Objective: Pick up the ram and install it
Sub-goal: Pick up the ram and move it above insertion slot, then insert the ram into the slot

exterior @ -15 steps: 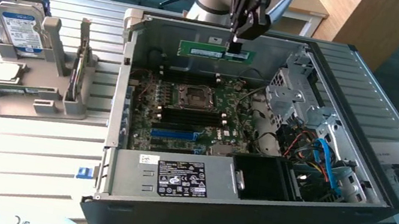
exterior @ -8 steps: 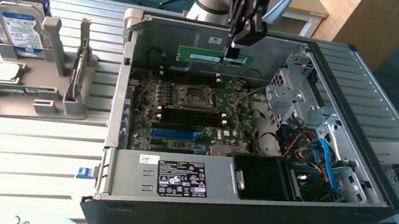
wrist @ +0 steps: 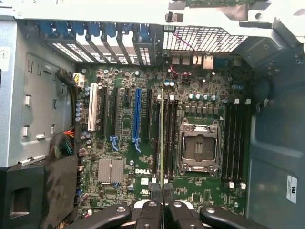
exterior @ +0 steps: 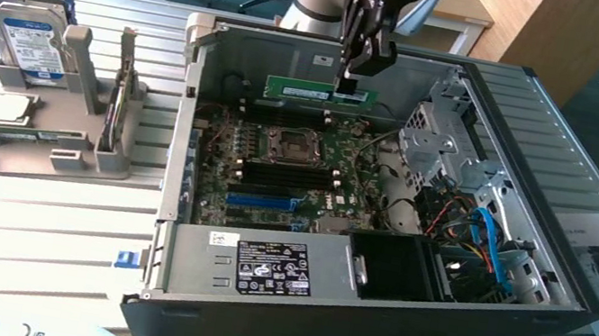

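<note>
In the exterior view, I am gripping the ram (exterior: 315, 93) in my gripper (exterior: 352, 85), holding it level above the motherboard (exterior: 299, 172) inside the open computer case (exterior: 372, 317). In the wrist view, my fingers (wrist: 151, 210) are clamping the ram (wrist: 161, 138), which is showing edge-on over the black memory slots (wrist: 170, 133).

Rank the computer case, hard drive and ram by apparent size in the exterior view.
1. computer case, by far largest.
2. hard drive.
3. ram, held by the gripper: about as long as the drive, far narrower.
</note>
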### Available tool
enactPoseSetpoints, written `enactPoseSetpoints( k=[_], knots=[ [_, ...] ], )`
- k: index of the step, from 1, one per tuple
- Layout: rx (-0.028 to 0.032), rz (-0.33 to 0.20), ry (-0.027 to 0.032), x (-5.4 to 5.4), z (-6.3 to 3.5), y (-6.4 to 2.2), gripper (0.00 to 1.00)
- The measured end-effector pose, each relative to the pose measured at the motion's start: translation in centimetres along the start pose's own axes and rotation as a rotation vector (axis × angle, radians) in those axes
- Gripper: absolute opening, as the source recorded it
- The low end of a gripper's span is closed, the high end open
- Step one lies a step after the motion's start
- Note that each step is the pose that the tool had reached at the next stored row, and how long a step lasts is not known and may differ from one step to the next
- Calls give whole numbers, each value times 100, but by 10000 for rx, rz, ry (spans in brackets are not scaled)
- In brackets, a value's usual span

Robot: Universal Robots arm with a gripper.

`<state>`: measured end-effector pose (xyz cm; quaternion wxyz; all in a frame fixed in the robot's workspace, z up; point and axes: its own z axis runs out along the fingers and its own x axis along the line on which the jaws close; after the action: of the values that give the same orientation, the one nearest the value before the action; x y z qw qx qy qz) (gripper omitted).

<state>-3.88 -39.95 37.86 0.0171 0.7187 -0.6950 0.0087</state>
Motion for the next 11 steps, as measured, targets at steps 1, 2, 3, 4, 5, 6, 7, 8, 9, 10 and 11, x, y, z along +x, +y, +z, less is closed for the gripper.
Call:
enactPoseSetpoints(
  k=[1,2,3,4,5,6,7,8,9,10,11],
  knots=[
    [1,0,-2,0,1,0,12],
    [1,0,-1,0,1,0,12],
    [1,0,-1,0,1,0,12],
    [1,0,-1,0,1,0,12],
    [1,0,-2,0,1,0,12],
    [1,0,-1,0,1,0,12],
    [1,0,-1,0,1,0,12],
    [1,0,-1,0,1,0,12],
    [1,0,-2,0,1,0,12],
    [1,0,-2,0,1,0,12],
    [1,0,-2,0,1,0,12]
  ],
)
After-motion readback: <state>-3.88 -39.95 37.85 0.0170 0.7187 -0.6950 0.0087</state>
